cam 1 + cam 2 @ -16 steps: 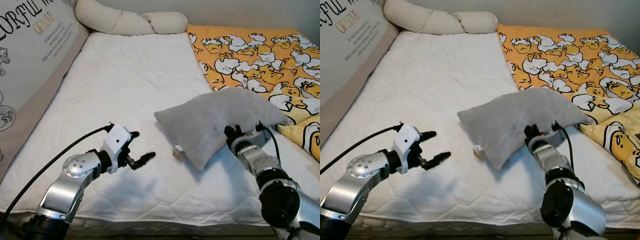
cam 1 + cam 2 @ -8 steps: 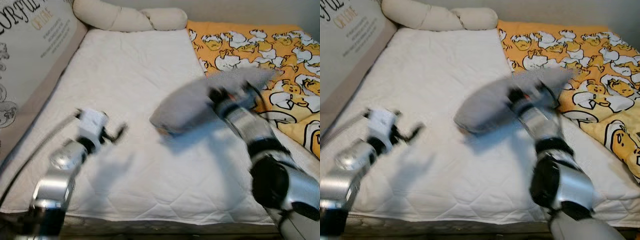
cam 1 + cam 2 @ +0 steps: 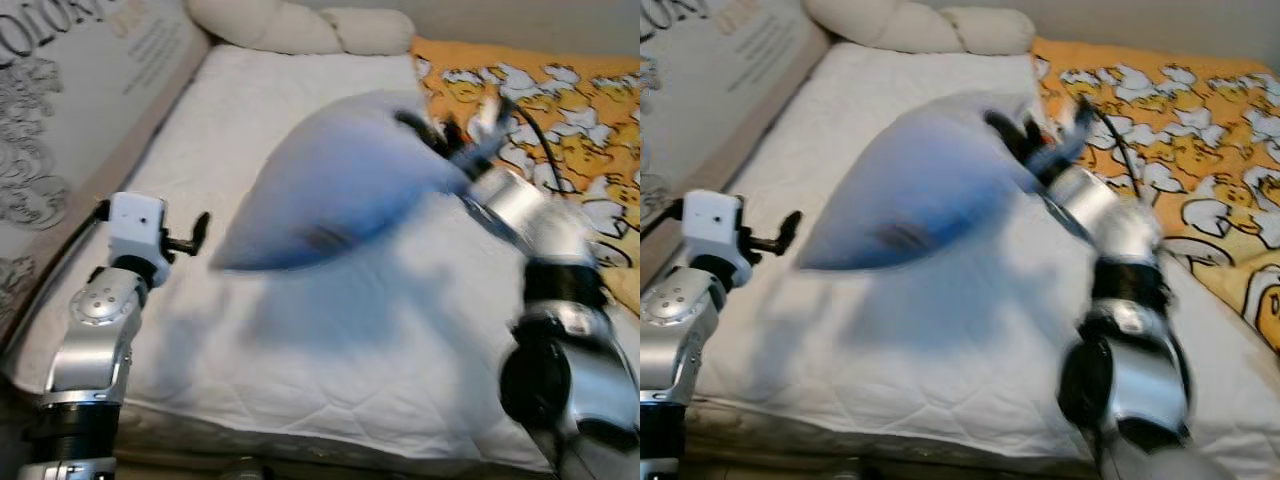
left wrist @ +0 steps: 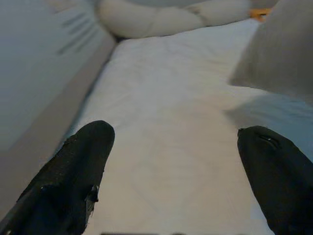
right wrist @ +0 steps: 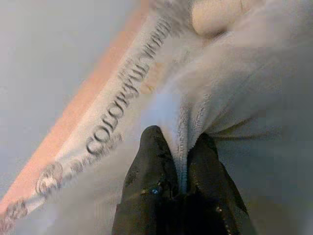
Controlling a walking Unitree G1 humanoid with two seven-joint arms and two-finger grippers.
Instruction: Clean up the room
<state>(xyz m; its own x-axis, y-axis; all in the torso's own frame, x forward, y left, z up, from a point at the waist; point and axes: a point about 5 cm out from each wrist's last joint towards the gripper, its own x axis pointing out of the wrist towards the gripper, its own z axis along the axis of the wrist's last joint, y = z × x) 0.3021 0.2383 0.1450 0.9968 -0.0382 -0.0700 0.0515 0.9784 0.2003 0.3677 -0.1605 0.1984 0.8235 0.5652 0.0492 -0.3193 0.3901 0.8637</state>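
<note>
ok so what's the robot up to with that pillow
The right gripper is shut on the edge of the grey pillow and holds it in the air above the white mattress, in a blurred frame. The left gripper is open and empty, over the mattress near the printed side cushion. The yellow duck blanket lies on the bed's right side.

Grey pillow (image 3: 340, 185) motion-blurred
</note>
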